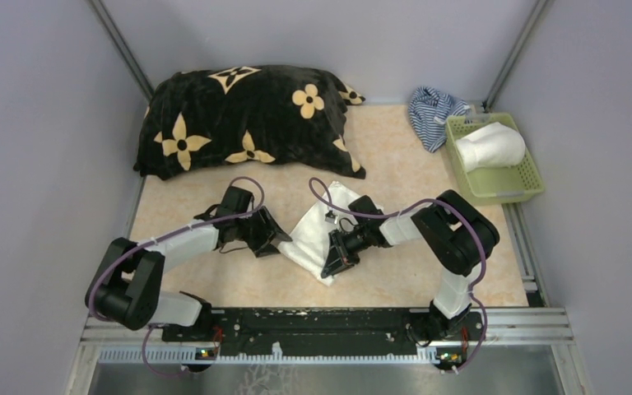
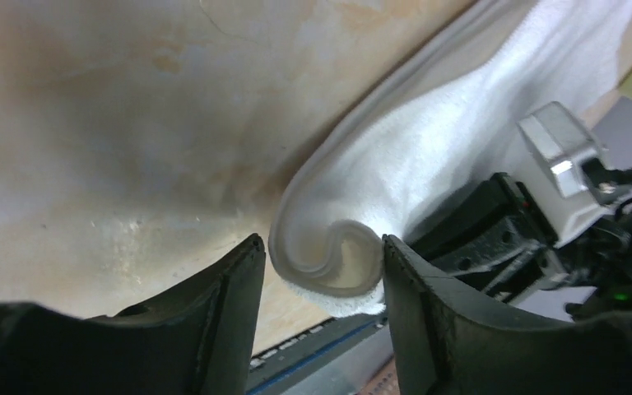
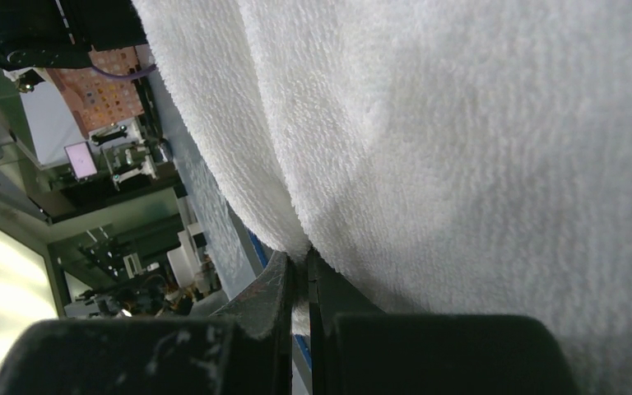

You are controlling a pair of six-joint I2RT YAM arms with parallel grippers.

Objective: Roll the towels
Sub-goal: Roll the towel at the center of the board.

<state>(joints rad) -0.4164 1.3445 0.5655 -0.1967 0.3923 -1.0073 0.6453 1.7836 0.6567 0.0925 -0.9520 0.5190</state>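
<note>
A white towel (image 1: pixel 313 233) lies partly rolled on the beige table between my two grippers. In the left wrist view its curled end (image 2: pixel 329 262) sits between the fingers of my left gripper (image 2: pixel 322 251). That gripper is open: the right finger touches the roll and the left finger stands a little off it. My right gripper (image 3: pixel 299 267) is shut on a fold of the towel (image 3: pixel 461 140) at the near edge, seen from above as the right gripper (image 1: pixel 334 262). A second towel (image 1: pixel 490 146) lies rolled in the green basket (image 1: pixel 506 188).
A black pillow with tan flowers (image 1: pixel 247 119) fills the back left of the table. A blue-and-white striped garment (image 1: pixel 432 113) lies at the back right beside the basket. Grey walls close in both sides. The metal rail (image 1: pixel 321 325) runs along the near edge.
</note>
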